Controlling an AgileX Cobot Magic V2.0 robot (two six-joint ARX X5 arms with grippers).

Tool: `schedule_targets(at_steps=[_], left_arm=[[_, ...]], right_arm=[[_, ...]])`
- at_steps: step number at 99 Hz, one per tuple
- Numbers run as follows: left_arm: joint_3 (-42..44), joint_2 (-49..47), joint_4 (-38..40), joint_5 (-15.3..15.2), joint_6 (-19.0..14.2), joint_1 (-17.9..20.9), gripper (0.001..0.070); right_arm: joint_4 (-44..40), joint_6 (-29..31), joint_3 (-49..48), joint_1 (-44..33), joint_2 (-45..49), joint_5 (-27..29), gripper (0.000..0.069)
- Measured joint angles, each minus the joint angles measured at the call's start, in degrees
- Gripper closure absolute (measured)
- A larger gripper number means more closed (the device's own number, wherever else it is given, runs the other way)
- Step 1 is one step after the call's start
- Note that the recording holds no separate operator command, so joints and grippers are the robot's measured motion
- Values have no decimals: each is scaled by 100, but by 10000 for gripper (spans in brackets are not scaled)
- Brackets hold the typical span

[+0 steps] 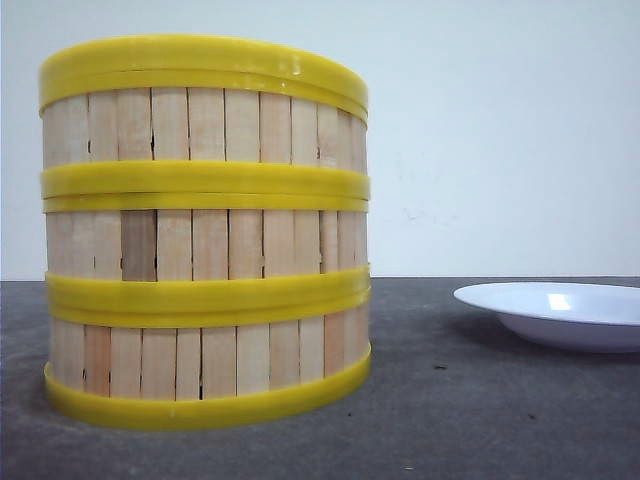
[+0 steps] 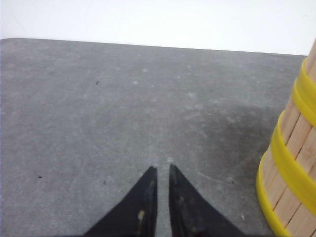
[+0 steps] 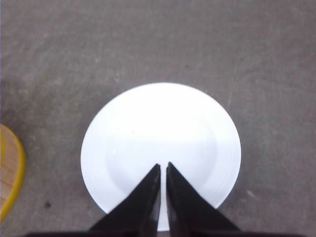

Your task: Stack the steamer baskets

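Three steamer baskets [image 1: 205, 235] stand stacked in one column on the dark table at the left of the front view, pale slats between yellow rims. The stack's side [image 2: 291, 163] shows at the edge of the left wrist view, and a piece of its bottom rim [image 3: 12, 173] at the edge of the right wrist view. My left gripper [image 2: 163, 168] hangs shut over bare table beside the stack, holding nothing. My right gripper [image 3: 163, 166] is shut above the white plate [image 3: 197, 123], with nothing between its fingers. Neither gripper appears in the front view.
The white plate [image 1: 560, 312] lies on the table to the right of the stack. A pale wall rises behind the grey table [image 1: 450, 400], whose far edge [image 2: 148, 44] shows in the left wrist view.
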Motion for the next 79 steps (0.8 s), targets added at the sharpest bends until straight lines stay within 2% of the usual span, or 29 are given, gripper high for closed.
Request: schedule_targets(at_steps=[58, 67, 79], left_arm=[[0, 0, 0, 0, 0, 0, 695], [0, 0, 0, 0, 0, 0, 695], [0, 0, 0, 0, 0, 0, 695]], right_arm=[[22, 0, -20, 11, -68, 24, 677], [367, -15, -262, 11, -466, 245, 677], [1270, -96, -1023, 11, -1414, 468, 677]])
